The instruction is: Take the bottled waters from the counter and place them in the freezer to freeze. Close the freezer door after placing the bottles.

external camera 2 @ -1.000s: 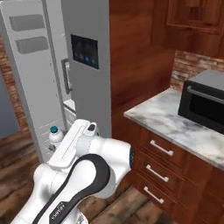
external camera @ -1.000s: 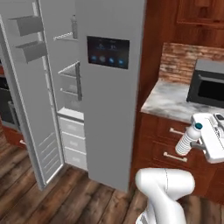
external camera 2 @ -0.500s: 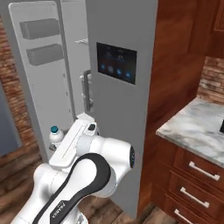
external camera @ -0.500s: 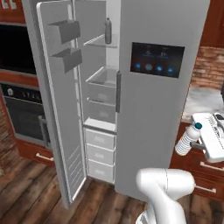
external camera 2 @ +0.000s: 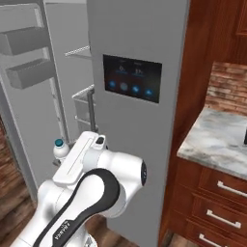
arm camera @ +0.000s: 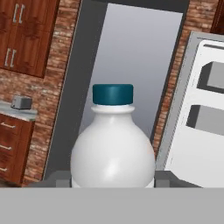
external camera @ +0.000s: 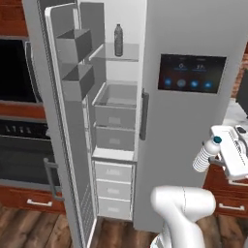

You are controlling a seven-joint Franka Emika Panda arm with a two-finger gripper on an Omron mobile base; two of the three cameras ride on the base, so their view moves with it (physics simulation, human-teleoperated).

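The claw (external camera: pixel 213 157) is clamped on the whitish water bottle (external camera: pixel 205 154), whose long axis tilts, blue cap up-right. Far left of the claw, the grey bottle (external camera: pixel 118 40) stands upright on the freezer (external camera: pixel 116 135) shelf.

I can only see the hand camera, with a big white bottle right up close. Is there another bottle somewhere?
Observer: Yes. A darker bottle stands upright on the top shelf inside the freezer.
Operator: Is the freezer open?
Observer: Wide open. The freezer door is swung out to the left, with two grey bins on its inner face.
Operator: Where's my white bottle then?
Observer: The white bottle is held in the gripper, out in front of the fridge door with the dark screen, to the right of the opening, not inside yet.
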